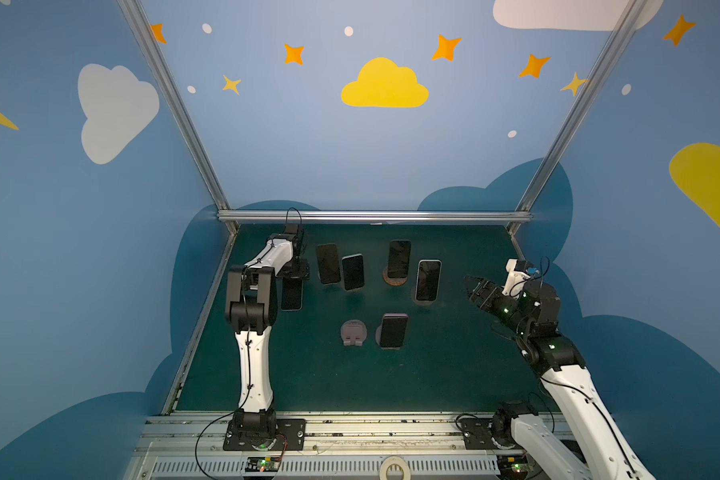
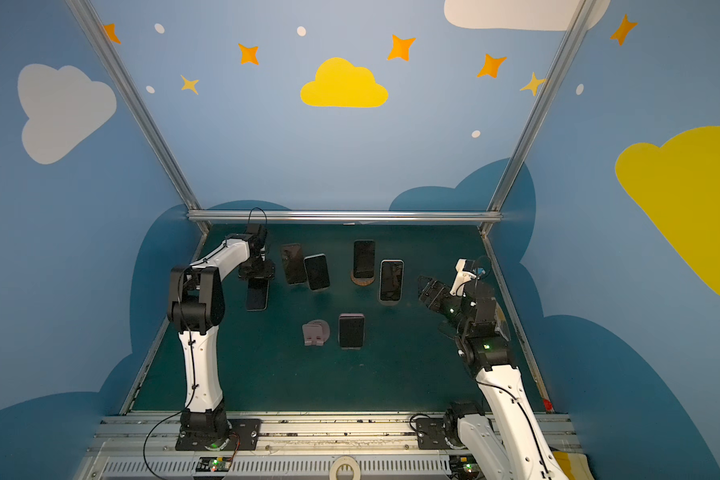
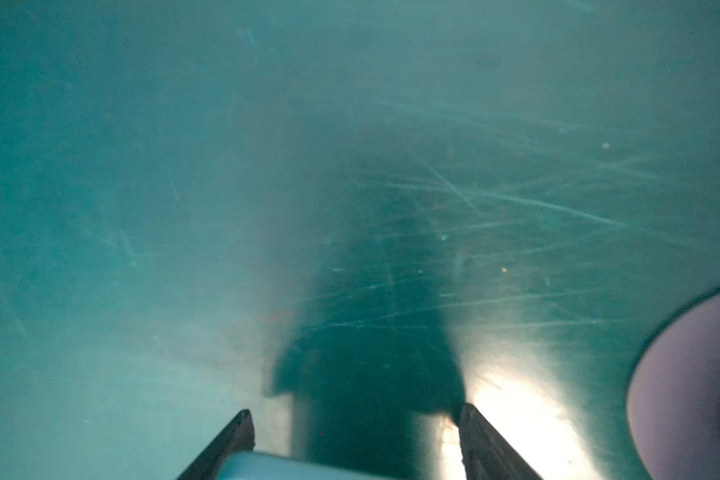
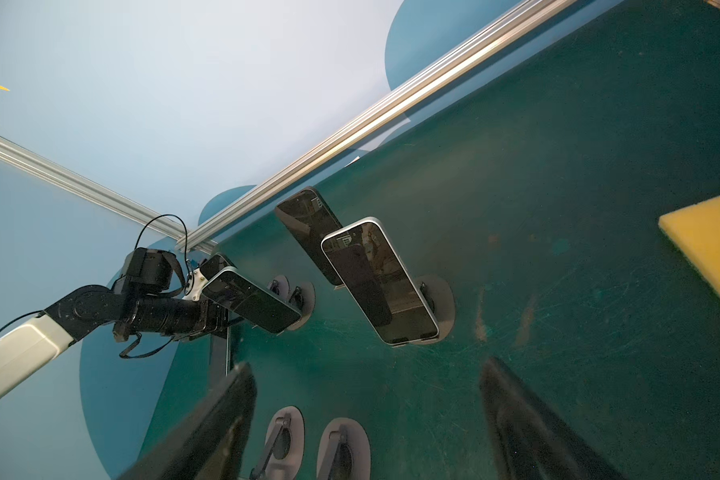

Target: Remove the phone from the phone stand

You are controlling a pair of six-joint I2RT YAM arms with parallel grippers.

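My right pincer (image 1: 469,287) hangs above the tabletop (image 1: 454,374) at the middle right of both top views, with its jaws wide apart. In the right wrist view this pincer (image 4: 366,365) shows two dark fingers (image 4: 208,419) with two grey phone stands showing between them, nearer the left finger.

Nearest to the camera, a little below the centre of the frame, I see a bare phone stand (image 1: 353,332), lilac-grey with a round base. Just beside it on the right, a second phone (image 1: 393,330) leans on a second stand (image 1: 378,334) of the same kind.

Further back, at the left, the leftmost phone (image 1: 292,296) is off any stand. It is stretched flat along the tabletop or just above it; I cannot tell which. It is well apart from the bare phone stand. My left pincer (image 1: 295,279) points straight down at its far end. In the left wrist view the left pincer (image 3: 355,411) has its two fingers somewhat apart, with a pale edge (image 3: 300,467) between them at the bottom of the frame. I cannot tell if they grip the phone or only stand over it. A lilac round base (image 3: 691,395) shows at the right edge of that view.

In the far row, a black phone (image 1: 328,264) leans just beside a silver-edged phone (image 1: 353,272). To their right a tall phone (image 1: 399,257) stands on a brown round stand (image 1: 393,282), and a pale-framed phone (image 1: 428,280) stands near it.
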